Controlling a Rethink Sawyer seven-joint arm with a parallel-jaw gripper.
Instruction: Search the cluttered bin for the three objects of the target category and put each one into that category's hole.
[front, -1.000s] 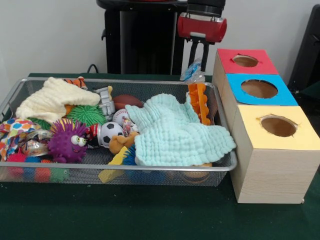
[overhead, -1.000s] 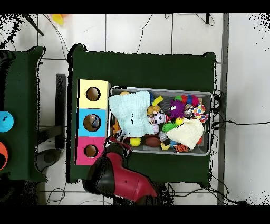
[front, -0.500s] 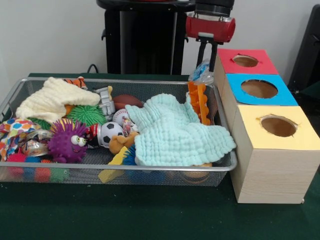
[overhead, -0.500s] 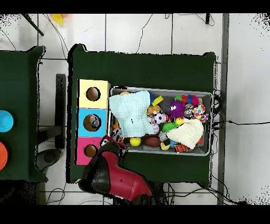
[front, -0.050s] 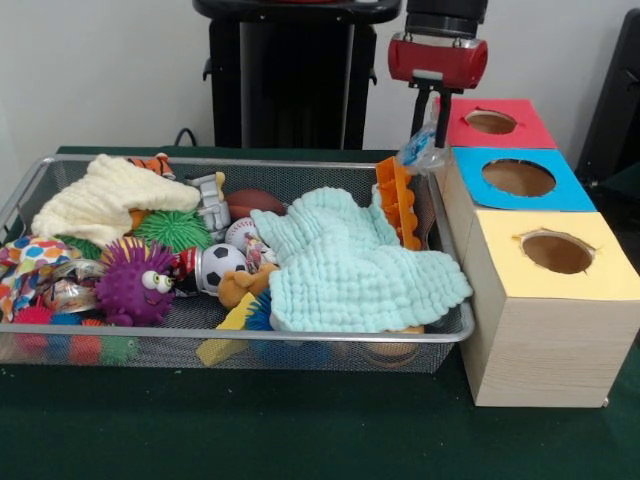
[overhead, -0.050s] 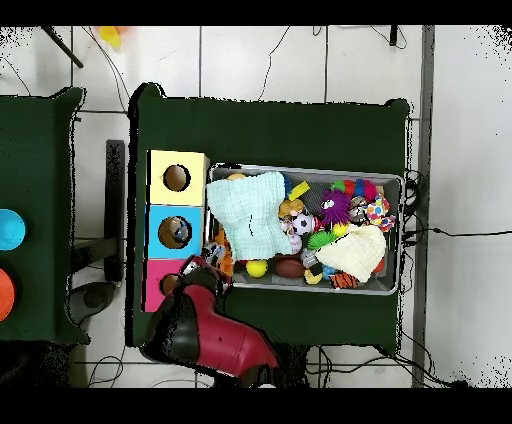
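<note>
My gripper (front, -0.050s: 428, 130) hangs over the gap between the wire bin (front, -0.050s: 300, 341) and the red-topped box (front, -0.050s: 527, 124), shut on a crinkly clear-and-blue plastic packet (front, -0.050s: 419, 152). The packet dangles at the bin's far right corner, level with the box tops and just left of the red box's hole (front, -0.050s: 490, 122). The blue-topped box (front, -0.050s: 560, 189) and the yellow-topped box (front, -0.050s: 604, 262) stand in a row nearer the camera. In the overhead view the red arm (overhead, -0.050s: 215, 338) covers part of the red box (overhead, -0.050s: 153, 290).
The bin holds a mint cloth (front, -0.050s: 355, 265), a cream cloth (front, -0.050s: 100, 200), an orange plastic toy (front, -0.050s: 398, 203), a purple spiky ball (front, -0.050s: 133, 283), a soccer ball (front, -0.050s: 219, 265), a brown football (front, -0.050s: 254, 202) and several other small toys.
The gripper has carried the plastic packet to the right, from above the bin's far right corner towards the red box.
</note>
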